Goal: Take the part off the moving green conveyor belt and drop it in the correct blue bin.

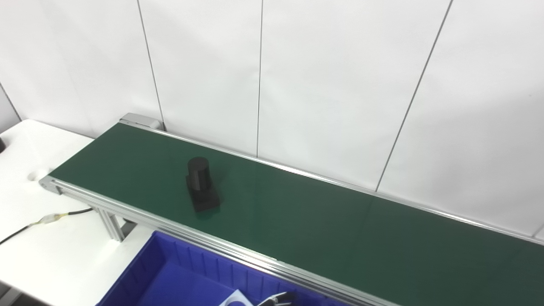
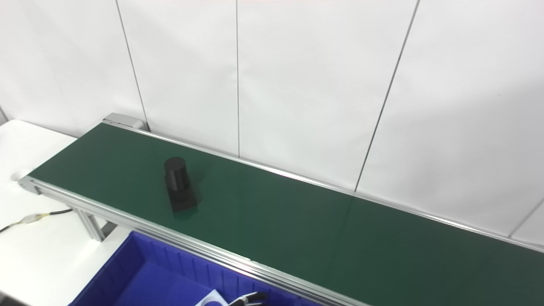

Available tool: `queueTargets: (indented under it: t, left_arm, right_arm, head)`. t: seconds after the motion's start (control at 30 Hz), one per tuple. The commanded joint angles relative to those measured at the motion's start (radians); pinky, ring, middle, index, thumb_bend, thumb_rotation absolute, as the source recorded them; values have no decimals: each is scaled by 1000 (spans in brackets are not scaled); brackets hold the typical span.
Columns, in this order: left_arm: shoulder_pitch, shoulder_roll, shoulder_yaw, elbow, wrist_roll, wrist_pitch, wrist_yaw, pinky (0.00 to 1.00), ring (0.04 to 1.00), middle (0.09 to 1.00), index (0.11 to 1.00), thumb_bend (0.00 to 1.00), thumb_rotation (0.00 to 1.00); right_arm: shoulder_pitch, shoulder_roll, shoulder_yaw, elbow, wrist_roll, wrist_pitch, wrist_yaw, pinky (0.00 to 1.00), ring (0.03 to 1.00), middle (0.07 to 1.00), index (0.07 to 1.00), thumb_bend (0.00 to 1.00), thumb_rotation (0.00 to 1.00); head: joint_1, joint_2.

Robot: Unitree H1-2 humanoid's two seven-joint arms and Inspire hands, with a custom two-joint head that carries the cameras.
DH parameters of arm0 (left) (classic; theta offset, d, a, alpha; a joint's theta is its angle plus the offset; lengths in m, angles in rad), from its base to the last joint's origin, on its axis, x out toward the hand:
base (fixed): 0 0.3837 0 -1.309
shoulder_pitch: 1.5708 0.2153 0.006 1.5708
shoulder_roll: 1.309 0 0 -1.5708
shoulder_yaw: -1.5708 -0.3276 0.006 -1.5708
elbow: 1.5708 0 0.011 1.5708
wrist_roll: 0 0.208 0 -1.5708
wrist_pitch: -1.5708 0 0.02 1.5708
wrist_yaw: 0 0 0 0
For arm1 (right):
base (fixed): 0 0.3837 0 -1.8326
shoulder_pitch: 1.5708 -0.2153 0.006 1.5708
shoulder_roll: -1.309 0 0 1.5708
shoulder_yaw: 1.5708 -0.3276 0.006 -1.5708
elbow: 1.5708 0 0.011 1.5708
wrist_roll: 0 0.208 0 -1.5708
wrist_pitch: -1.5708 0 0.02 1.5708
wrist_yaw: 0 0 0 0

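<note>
1. Left eye view: A black part (image 1: pixel 201 185), an upright cylinder on one end of a flat oblong base, rides the green conveyor belt (image 1: pixel 297 212) toward its left end, standing nearer the front rail than the back. It looks like rigid matte plastic, probably light and unlikely to deform or slip much; the round column is the likeliest place to take hold, from above or from the sides, with the base left free. A blue bin (image 1: pixel 170 272) sits just in front of the belt on the white tabletop (image 1: pixel 25 170), with a white slip and a dark tool partly visible at the bottom edge.

2. Right eye view: The same part (image 2: pixel 178 182) stands untouched on the belt. No brand, label or legible writing shows anywhere. Neither hand appears in either view, so whether the fingers are spread or closed cannot be told.
</note>
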Motion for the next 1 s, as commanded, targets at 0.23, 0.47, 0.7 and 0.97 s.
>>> queueTargets:
  t: [0.23,0.47,0.7,0.97]
  left_arm:
    - [5,15,4,-44,-32,11,-9,657,679,739,805,685,0]
    - [10,27,4,-46,-43,16,-12,665,696,752,825,647,0]
    - [4,43,5,-48,-76,25,-37,692,714,766,840,599,0]
    - [3,57,10,-63,-92,35,-47,730,738,783,856,541,0]
  right_arm:
    - [1,13,13,-35,-20,-39,-23,622,709,779,853,665,18]
    - [-2,20,21,-37,-21,-39,-29,599,699,772,842,696,3]
    - [-7,16,48,-35,-58,-39,-75,591,685,762,826,731,5]
    - [-13,18,75,-31,-64,-39,-106,585,685,764,825,749,20]
  head:
    - [-52,17]
    - [-110,15]
    - [-159,32]
    - [-198,38]
